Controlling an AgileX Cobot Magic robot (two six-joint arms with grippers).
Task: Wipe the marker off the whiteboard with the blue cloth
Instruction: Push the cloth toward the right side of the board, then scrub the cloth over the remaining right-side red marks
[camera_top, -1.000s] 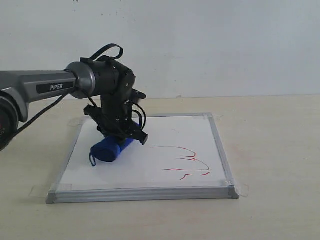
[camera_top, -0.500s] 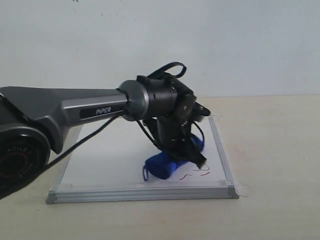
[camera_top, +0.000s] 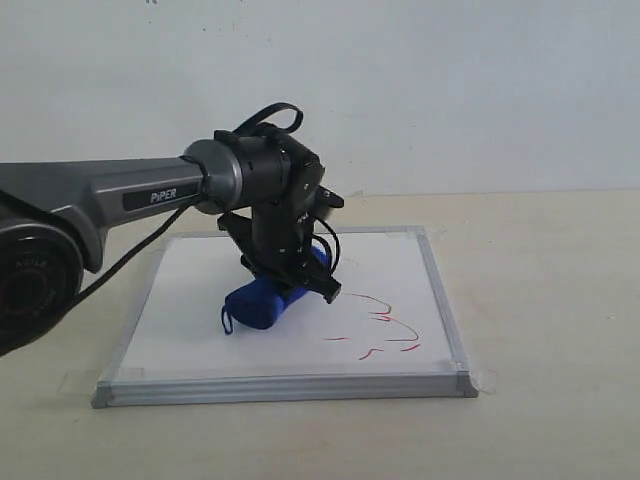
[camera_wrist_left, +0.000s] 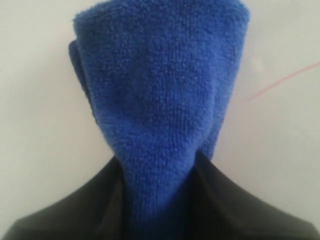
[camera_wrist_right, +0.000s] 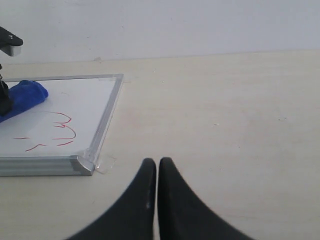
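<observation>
The whiteboard (camera_top: 200, 320) lies flat on the table, silvery frame all round. Red marker lines (camera_top: 385, 325) remain on its right front part; they also show in the right wrist view (camera_wrist_right: 55, 131) and as one thin stroke in the left wrist view (camera_wrist_left: 285, 80). My left gripper (camera_top: 300, 275) is shut on the blue cloth (camera_top: 262, 300), pressing the roll onto the board just left of the ink. The cloth (camera_wrist_left: 160, 90) fills the left wrist view between the black fingers (camera_wrist_left: 85, 205). My right gripper (camera_wrist_right: 157, 162) is shut and empty over bare table beside the board's corner (camera_wrist_right: 82, 164).
The beige table (camera_top: 550, 300) extends to the right of the board and in front of it. A pale wall (camera_top: 450, 90) stands behind. Clear tape tabs (camera_top: 485, 380) hold the board's corners.
My left gripper swept right with the cloth across the ink, then came back left to the board's middle. Fewer red lines remain than a second ago.
</observation>
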